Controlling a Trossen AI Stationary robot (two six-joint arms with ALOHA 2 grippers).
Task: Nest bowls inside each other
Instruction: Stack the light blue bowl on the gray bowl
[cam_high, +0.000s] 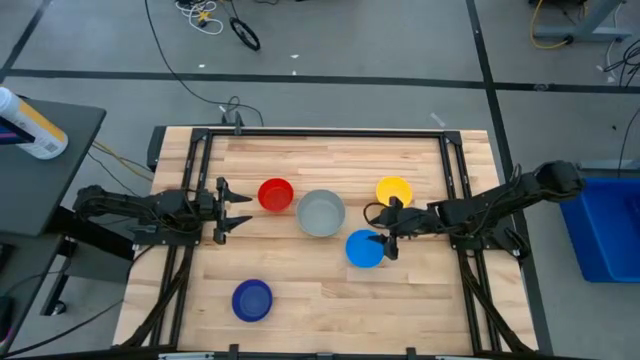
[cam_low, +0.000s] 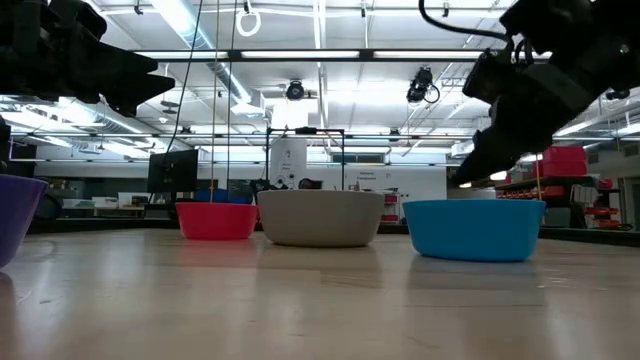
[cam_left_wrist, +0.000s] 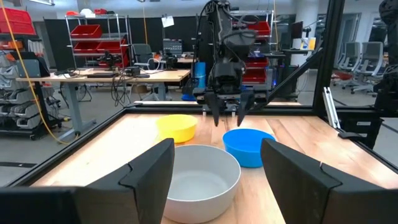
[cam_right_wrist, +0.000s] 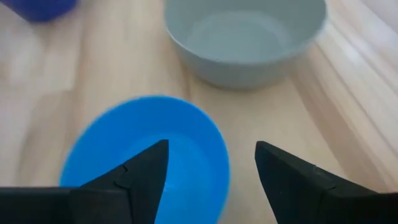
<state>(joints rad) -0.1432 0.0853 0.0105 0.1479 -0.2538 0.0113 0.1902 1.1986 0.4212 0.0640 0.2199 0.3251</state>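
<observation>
Five bowls stand upright on the wooden table: red (cam_high: 275, 194), grey (cam_high: 321, 213), yellow (cam_high: 393, 190), light blue (cam_high: 365, 249) and dark blue (cam_high: 252, 299). My right gripper (cam_high: 384, 232) hangs open just above the light blue bowl (cam_right_wrist: 143, 155), over the side of its rim toward the table's right edge, tilted down. In the low view its fingers (cam_low: 470, 165) are clear of the bowl (cam_low: 475, 228). My left gripper (cam_high: 225, 211) waits open and level at the table's left, facing the grey bowl (cam_left_wrist: 199, 180).
A black metal frame (cam_high: 320, 133) runs around the tabletop. Bare wood lies along the near edge to the right of the dark blue bowl. The yellow bowl (cam_left_wrist: 177, 127) stands close behind my right gripper (cam_left_wrist: 227, 115).
</observation>
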